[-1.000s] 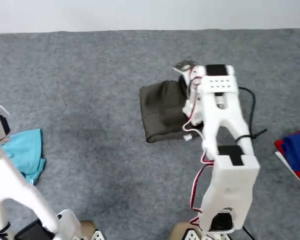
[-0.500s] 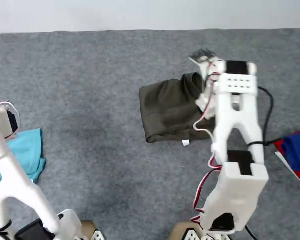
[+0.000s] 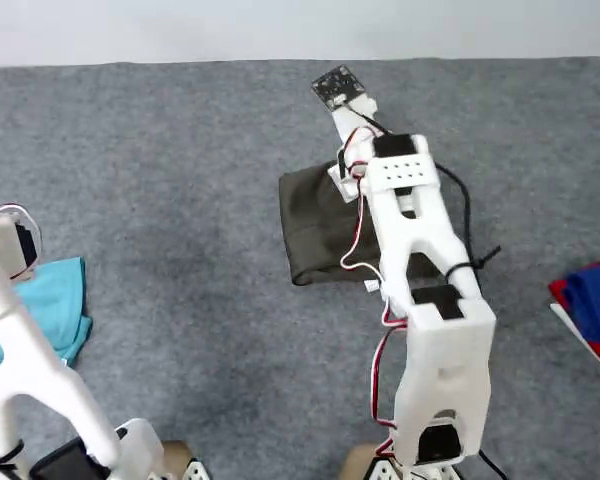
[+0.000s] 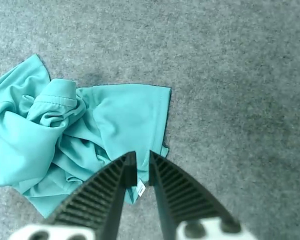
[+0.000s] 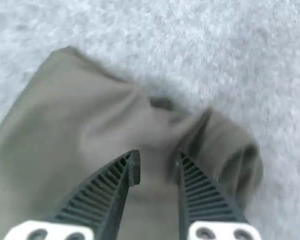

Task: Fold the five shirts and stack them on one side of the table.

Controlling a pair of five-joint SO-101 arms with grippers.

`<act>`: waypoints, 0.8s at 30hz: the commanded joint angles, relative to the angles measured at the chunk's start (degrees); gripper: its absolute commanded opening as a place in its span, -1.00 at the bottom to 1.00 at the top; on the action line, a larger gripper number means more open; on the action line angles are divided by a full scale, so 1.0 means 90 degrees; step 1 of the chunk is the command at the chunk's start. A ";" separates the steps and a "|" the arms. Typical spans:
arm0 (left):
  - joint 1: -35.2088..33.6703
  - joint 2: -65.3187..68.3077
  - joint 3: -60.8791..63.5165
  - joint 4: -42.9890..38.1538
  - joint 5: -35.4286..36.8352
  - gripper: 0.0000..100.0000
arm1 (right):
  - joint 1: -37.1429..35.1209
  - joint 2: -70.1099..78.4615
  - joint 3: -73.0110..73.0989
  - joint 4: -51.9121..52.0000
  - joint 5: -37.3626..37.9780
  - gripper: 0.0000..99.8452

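Olive-green cloth marks the middle of the grey table (image 3: 180, 150): a folded shirt (image 3: 315, 225) lies there as a rough rectangle, and everything else is placed from it. The right arm (image 3: 425, 300) stretches from the near edge of the table across the right-hand part of the olive shirt, covering that side in the high view. In the right wrist view, the right end effector (image 5: 156, 167) hangs just above the olive shirt (image 5: 80, 125) near a rumpled, rolled-up edge. Its two ribbed fingers (image 5: 127, 175) stand apart with a clear gap, and nothing is held between them. Well apart from the olive shirt, toward the left arm's side, a teal shirt (image 3: 55, 300) lies crumpled and unfolded. The left arm (image 3: 25, 360) rises beside it. From the left wrist, the left end effector (image 4: 142, 167) points down over the teal shirt (image 4: 90, 120) at the edge farthest from the bunched collar. Its fingers are drawn almost together, leaving only a thin slit, and they grip nothing. On the opposite side of the olive shirt, well apart from it, a blue and red shirt (image 3: 592, 300) lies at the table's right edge and is cut off by the frame.
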 commanded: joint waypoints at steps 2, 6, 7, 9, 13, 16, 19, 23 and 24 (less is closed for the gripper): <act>0.0039 -0.0205 -0.0044 0.0068 0.0039 -0.90 | 0.0405 0.0464 -0.0400 -0.0845 0.0381 -0.78; 0.0039 -0.0205 -0.0054 0.0068 0.0039 -0.90 | 0.0933 0.0786 -0.0410 -0.1226 0.0488 -0.78; 0.0049 -0.0205 -0.0054 0.0068 0.0039 -0.90 | 0.1011 0.0737 -0.0410 -0.1236 0.0488 -0.78; 0.0049 -0.0205 -0.0054 0.0068 0.0039 -0.90 | 0.1079 0.0513 -0.0410 -0.1216 0.0488 -0.78; 0.0049 -0.0205 -0.0054 0.0068 0.0039 -0.90 | 0.0952 -0.0230 -0.0400 -0.0835 0.0459 -0.78; 0.0049 -0.0205 -0.0054 0.0068 0.0039 -0.90 | 0.0659 -0.0825 -0.0400 -0.0063 0.0449 -0.78; 0.0049 -0.0205 -0.0063 0.0068 0.0039 -0.90 | 0.0405 -0.1284 -0.0400 0.1011 0.0313 -0.78; 0.0049 -0.0215 -0.0063 0.0068 0.0039 -0.90 | 0.0347 -0.1665 -0.0400 0.2408 -0.0488 -0.78; 0.0049 -0.0215 -0.0063 0.0068 0.0039 -0.90 | 0.0357 -0.1685 -0.0400 0.2730 -0.0654 -0.78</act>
